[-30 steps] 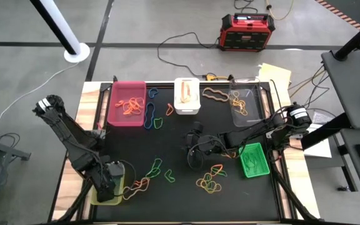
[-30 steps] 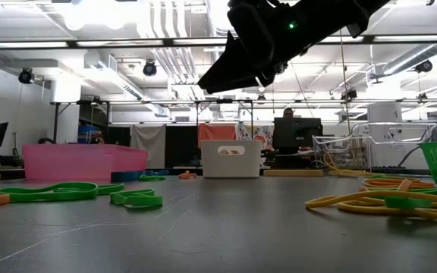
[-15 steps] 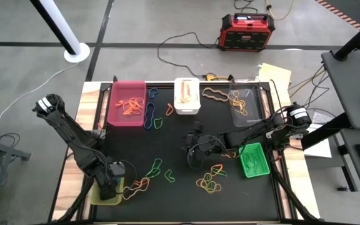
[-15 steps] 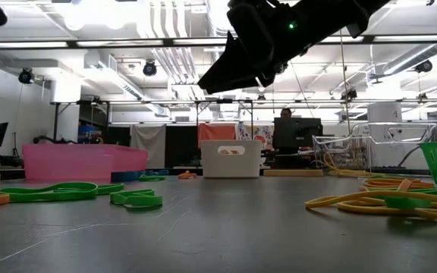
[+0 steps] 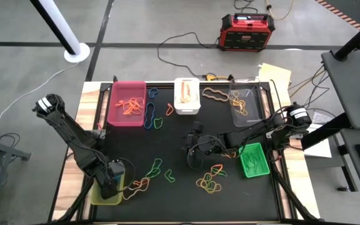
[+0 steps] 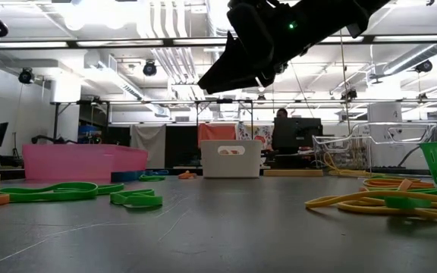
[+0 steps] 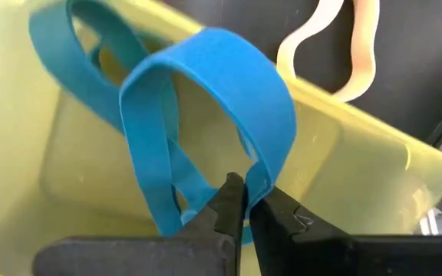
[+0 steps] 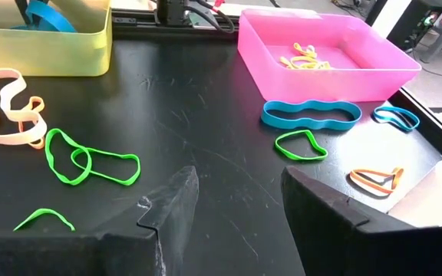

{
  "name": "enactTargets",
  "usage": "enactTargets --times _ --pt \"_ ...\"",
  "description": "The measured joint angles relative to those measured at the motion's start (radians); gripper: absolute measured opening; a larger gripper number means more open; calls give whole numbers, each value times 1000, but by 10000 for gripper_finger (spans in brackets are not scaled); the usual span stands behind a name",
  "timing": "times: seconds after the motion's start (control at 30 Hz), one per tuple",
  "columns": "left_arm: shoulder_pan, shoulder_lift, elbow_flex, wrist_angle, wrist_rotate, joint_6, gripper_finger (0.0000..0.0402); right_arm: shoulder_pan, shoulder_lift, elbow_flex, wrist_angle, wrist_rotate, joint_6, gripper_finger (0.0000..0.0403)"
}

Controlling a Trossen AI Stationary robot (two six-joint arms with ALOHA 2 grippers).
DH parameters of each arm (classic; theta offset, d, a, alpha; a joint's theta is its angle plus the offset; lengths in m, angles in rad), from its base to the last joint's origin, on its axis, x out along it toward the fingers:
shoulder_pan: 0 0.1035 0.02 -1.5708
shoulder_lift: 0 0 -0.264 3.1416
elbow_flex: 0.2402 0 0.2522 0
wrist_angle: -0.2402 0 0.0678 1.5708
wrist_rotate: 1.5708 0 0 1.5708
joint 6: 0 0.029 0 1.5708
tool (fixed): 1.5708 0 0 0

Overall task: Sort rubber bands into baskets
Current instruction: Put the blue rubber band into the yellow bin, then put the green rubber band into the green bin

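Blue rubber band (image 7: 206, 123) in left gripper (image 7: 245, 201)

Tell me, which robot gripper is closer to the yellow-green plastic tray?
Left. The left gripper is inside the yellow-green plastic tray, pinching a blue rubber band. The right gripper hangs open mid-table, well away.

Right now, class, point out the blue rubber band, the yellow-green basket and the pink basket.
blue rubber band (image 7: 206, 92): left wrist view, top of its loop.
yellow-green basket (image 7: 359, 165): left wrist view, far wall.
pink basket (image 8: 321, 77): right wrist view, near side wall.
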Motion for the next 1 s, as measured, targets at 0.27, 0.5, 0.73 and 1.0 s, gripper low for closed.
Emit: enactTargets --times 0.27,0.5,0.73,1.0 --pt "0 0 63 -94 16 -34 73 0 0 0 0 0 0 185" --pt "0 9 150 -222 -49 -41 141 0 0 0 0 0 0 185" --pt "0 9 203 -246 -45 -25 166 0 0 0 -1 0 -2 185" --pt "0 10 264 -249 -140 57 166 0 0 0 -1 0 -1 185"
